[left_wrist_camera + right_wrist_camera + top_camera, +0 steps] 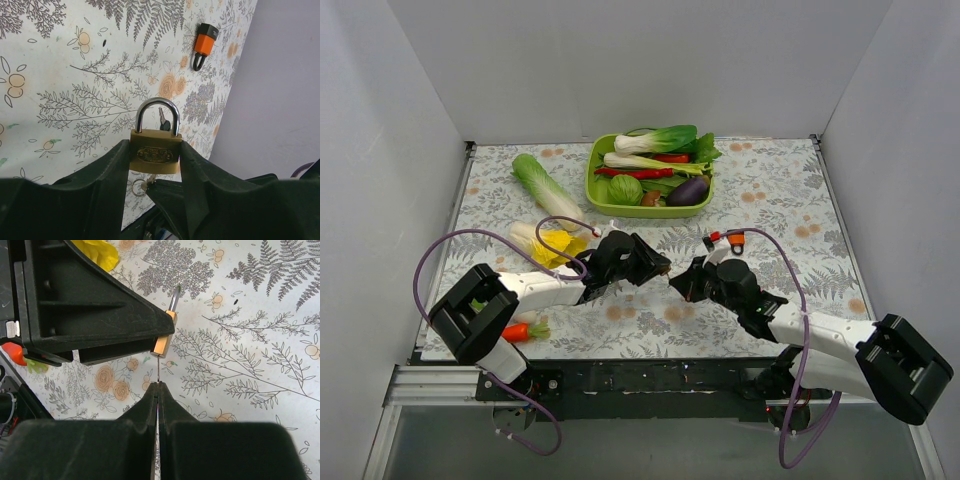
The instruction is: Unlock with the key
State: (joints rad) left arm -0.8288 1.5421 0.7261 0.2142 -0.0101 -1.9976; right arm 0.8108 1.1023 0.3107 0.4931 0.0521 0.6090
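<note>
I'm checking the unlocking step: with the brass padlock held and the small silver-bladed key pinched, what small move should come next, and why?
Probably ease the right gripper straight forward, seating the thin silver key blade in the brass padlock. The blade tip appears only at the lock's underside, the left gripper clamps its body, and the steel shackle is closed.

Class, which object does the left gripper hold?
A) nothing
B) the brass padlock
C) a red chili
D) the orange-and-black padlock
B: the left wrist view shows the brass padlock clamped in the left gripper, while the orange-and-black padlock lies apart on the table.
</note>
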